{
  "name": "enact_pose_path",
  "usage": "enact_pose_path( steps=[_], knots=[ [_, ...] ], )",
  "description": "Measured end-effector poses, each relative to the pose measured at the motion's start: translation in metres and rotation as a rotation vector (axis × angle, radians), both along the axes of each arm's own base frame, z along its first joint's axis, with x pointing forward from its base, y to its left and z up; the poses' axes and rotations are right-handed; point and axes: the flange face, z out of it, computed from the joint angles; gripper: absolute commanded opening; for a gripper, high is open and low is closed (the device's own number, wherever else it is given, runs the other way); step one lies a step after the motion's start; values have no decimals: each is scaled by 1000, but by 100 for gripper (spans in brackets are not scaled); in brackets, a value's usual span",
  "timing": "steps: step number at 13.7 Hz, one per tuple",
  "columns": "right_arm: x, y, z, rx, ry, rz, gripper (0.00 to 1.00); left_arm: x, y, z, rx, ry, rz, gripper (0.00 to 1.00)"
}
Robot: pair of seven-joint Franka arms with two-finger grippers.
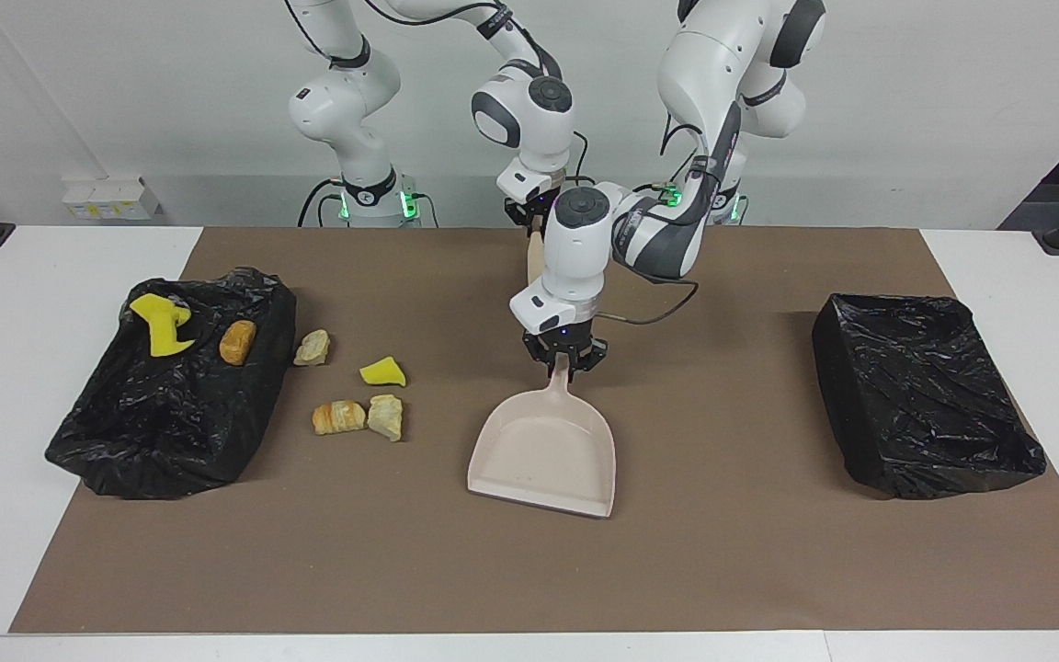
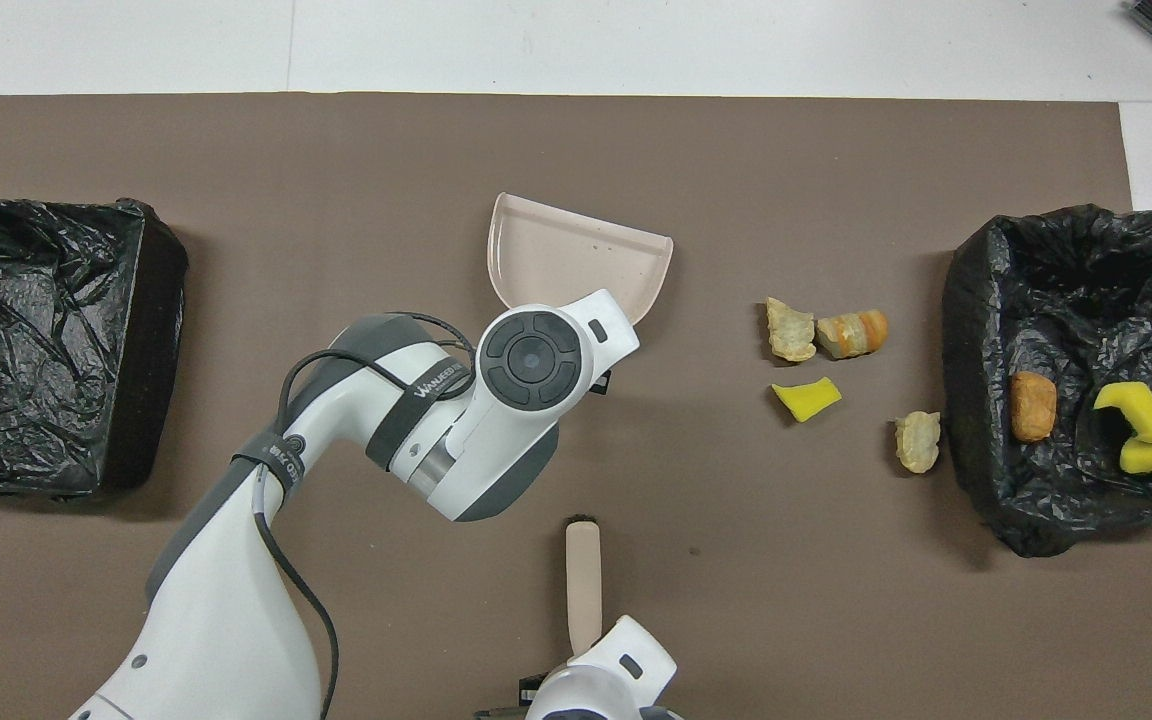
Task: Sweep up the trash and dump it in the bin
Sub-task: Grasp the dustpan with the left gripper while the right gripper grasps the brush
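The beige dustpan (image 1: pixel 543 450) (image 2: pixel 576 255) lies mid-mat, slightly skewed. My left gripper (image 1: pixel 566 361) is shut on its handle; in the overhead view the wrist hides the grip. My right gripper (image 1: pixel 534 223) is shut on the beige brush (image 1: pixel 535 256) (image 2: pixel 583 580) at the mat's edge nearest the robots. Several trash pieces lie loose beside the bin (image 1: pixel 171 405) at the right arm's end: a tan lump (image 1: pixel 313 348), a yellow chunk (image 1: pixel 383 371) (image 2: pixel 806 398), a bread-like piece (image 1: pixel 338 417) and another tan lump (image 1: pixel 386 416). In that bin sit a yellow sponge (image 1: pixel 160 322) and an orange-brown lump (image 1: pixel 237 341).
A second black-lined bin (image 1: pixel 925 405) (image 2: pixel 46 340) stands at the left arm's end of the brown mat (image 1: pixel 723 552). The left arm's cable (image 1: pixel 658 308) loops over the mat near the dustpan handle.
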Motion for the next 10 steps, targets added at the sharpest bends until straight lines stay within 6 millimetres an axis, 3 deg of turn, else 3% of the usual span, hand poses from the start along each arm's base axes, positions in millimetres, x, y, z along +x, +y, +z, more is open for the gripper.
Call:
enact_pose_path(
  steps=[4,7,10],
  knots=[
    [24,-10,20,-18,19,-68,0,18,34,14,66,12,-198,0],
    [64,-30,62,-38,54,-119,0,27,64,27,122,52,-363,0],
    [102,-53,94,-51,27,-115,0,32,76,27,149,70,-544,0]
  ],
)
